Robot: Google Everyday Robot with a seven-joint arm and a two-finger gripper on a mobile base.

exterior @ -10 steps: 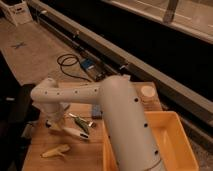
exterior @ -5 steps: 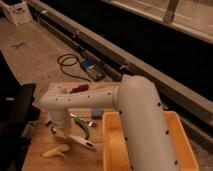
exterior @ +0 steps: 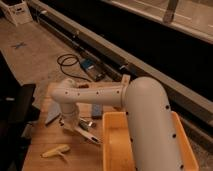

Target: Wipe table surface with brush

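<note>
- Gripper low over the table, left of the tray; gripper shut.
- Brush slanting beneath, apparently touching wood.
- Wiping seemingly underway; most surface left.

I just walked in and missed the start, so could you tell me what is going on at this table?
A one-armed robot is working over the wooden table surface. Its gripper is down low near the middle of the table, left of the yellow tray, with the slim white brush at its tip, angled down toward the wood. A pale yellow banana-shaped object lies nearer the front edge.
</note>
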